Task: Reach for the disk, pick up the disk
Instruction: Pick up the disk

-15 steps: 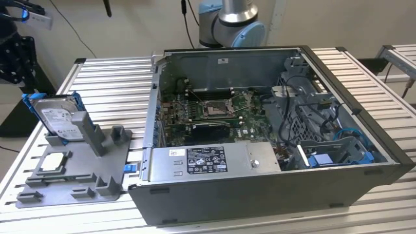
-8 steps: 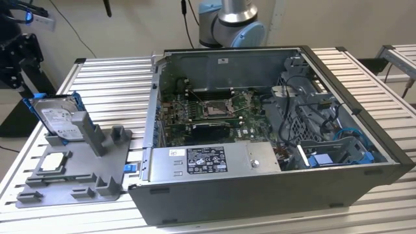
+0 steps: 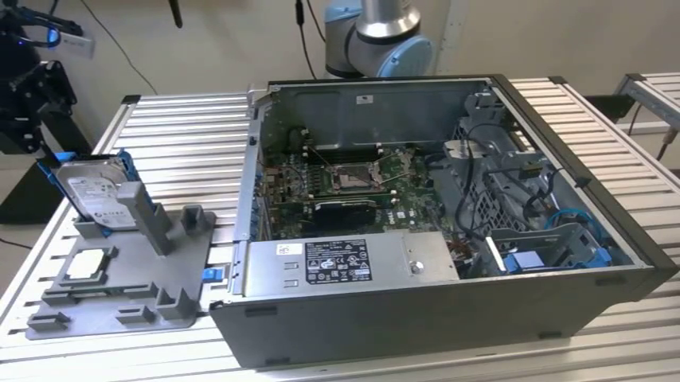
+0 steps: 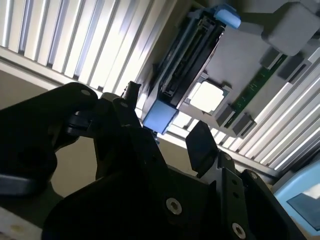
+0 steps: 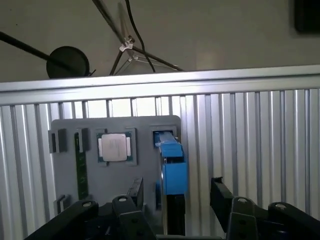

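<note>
Our jaws are spread and pinch nothing, one finger (image 5: pixel 220 194) on either side of the disk (image 5: pixel 172 167). The disk sits between them, clear of both, standing on edge in a grey holder (image 5: pixel 125 180) with its blue bracket end facing the jaws. Just outside one finger, a square silver chip (image 5: pixel 114 148) lies flat in the holder, and beyond it a green memory stick (image 5: pixel 81 170). The holder rests on the slatted worktop (image 5: pixel 250 150), and the open computer case (image 3: pixel 425 239) is well apart
</note>
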`<state>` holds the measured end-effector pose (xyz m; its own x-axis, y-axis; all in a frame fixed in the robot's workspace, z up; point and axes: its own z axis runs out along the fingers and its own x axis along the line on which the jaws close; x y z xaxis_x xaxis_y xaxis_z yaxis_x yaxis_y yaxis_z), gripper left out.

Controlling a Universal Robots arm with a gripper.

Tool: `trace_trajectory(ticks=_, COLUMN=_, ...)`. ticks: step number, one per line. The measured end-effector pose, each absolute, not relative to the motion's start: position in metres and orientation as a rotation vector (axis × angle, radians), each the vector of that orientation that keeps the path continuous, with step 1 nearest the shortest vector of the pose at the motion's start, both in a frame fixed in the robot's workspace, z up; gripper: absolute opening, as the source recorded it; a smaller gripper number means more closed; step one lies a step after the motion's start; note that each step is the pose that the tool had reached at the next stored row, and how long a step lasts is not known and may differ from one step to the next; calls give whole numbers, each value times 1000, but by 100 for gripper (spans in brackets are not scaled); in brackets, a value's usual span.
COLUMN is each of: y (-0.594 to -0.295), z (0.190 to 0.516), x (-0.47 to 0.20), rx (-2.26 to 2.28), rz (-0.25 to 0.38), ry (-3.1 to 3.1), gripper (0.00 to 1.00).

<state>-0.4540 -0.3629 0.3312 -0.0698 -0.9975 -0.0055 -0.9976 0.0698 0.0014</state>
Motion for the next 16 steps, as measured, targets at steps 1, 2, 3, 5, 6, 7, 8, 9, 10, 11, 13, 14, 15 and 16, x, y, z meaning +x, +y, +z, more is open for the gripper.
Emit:
trace_trajectory(ticks=1, y=-363, z=329, x=-455, rx=-2141, rz=6, ry=2294, gripper=100)
trace_trajectory(ticks=2, y=-363, z=328, x=-455, rx=-2141, rz=5, ry=2293, gripper=100)
trace_trajectory(ticks=3, y=-363, z=326, x=-456, rx=-2141, rz=4, ry=2292, gripper=100)
trace_trajectory(ticks=5, y=-363, z=322, x=-456, rx=-2140, rz=2, ry=2290, gripper=100)
trace_trajectory(ticks=6, y=-363, z=320, x=-456, rx=-2140, rz=1, ry=2290, gripper=100)
trace_trajectory(ticks=7, y=-363, z=318, x=-456, rx=-2140, rz=0, ry=2289, gripper=100)
trace_trajectory(ticks=8, y=-363, z=317, x=-456, rx=-2140, rz=0, ry=2289, gripper=100)
trace_trajectory(ticks=9, y=-363, z=315, x=-456, rx=-2140, rz=0, ry=2289, gripper=100)
trace_trajectory(ticks=10, y=-363, z=314, x=-456, rx=-2140, rz=0, ry=2289, gripper=100)
trace_trajectory(ticks=11, y=-363, z=312, x=-456, rx=-2140, rz=0, ry=2289, gripper=100)
trace_trajectory(ticks=13, y=-363, z=309, x=-456, rx=-2140, rz=0, ry=2289, gripper=100)
trace_trajectory(ticks=14, y=-363, z=307, x=-456, rx=-2140, rz=0, ry=2289, gripper=100)
trace_trajectory(ticks=15, y=-363, z=305, x=-456, rx=-2140, rz=0, ry=2289, gripper=100)
trace_trajectory(ticks=16, y=-363, z=304, x=-456, rx=-2140, rz=0, ry=2289, gripper=100)
